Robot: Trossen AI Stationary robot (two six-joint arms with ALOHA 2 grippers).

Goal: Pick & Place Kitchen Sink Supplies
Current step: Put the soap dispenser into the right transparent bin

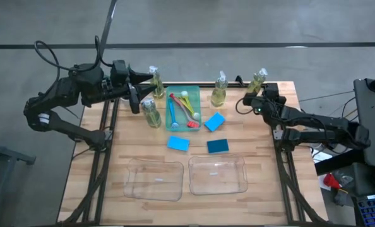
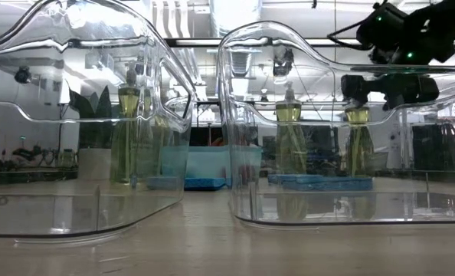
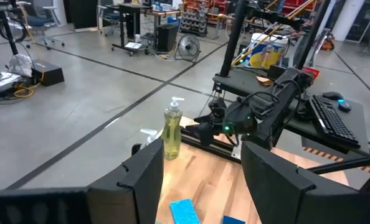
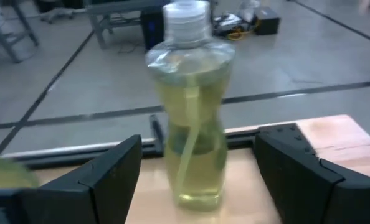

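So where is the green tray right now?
In the high view the green tray sits at the table's far middle, holding the brushes, between two bottles, with blue sponges just nearer.

Wooden worktop (image 1: 250, 135): two clear bins (image 1: 154, 179) (image 1: 217, 174) set side by side at the near edge; green tray (image 1: 194, 94) placed behind.

**Colours on my table**

My bottles (image 1: 219, 93) hold yellow-green liquid under white caps. My sponges (image 1: 214, 122) are flat blue. My tray (image 1: 198, 101) is green, its brushes (image 1: 182, 108) blue, red and yellow-handled. My bins (image 1: 217, 174) are clear, my table (image 1: 263, 170) pale wood, my fingers (image 4: 110, 174) dark.
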